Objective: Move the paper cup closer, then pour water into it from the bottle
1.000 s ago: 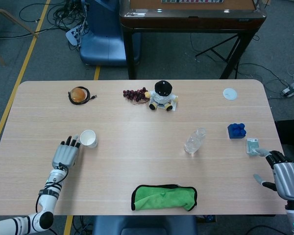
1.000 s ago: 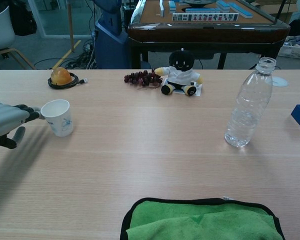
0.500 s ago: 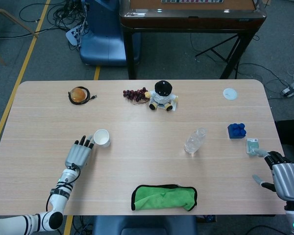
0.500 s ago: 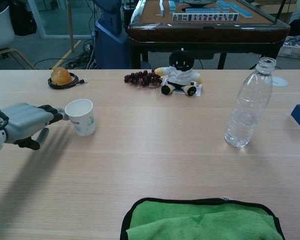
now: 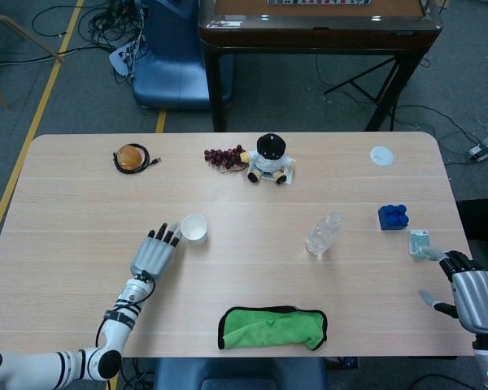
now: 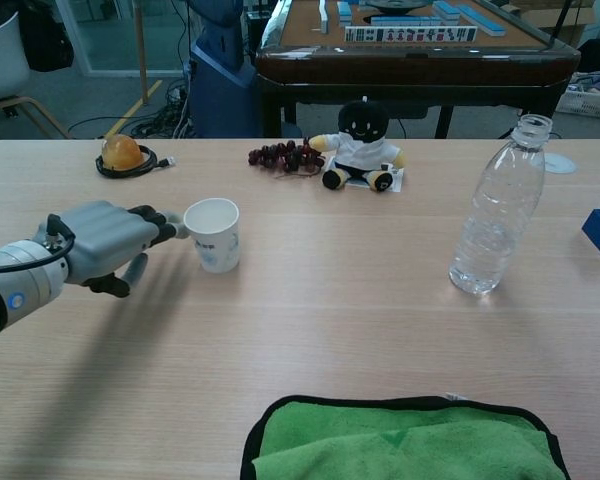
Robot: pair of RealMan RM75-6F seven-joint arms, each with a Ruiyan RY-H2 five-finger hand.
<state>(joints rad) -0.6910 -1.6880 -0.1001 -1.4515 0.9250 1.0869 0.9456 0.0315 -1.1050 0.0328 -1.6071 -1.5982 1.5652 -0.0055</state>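
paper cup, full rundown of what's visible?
The paper cup is small and white with a faint blue print on its side, apparently paper. It stands upright on the wooden table, mouth open; nothing shows inside. The left hand has its fingertips against the cup's left side, not wrapped around it.

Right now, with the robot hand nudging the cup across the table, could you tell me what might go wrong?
The left robot hand only touches the paper cup with its fingertips near the rim, so the light cup could tip instead of sliding. The bottle stands uncapped, apart from the cup; a clumsy grasp by the right robot hand might knock it over and spill water toward the green cloth.
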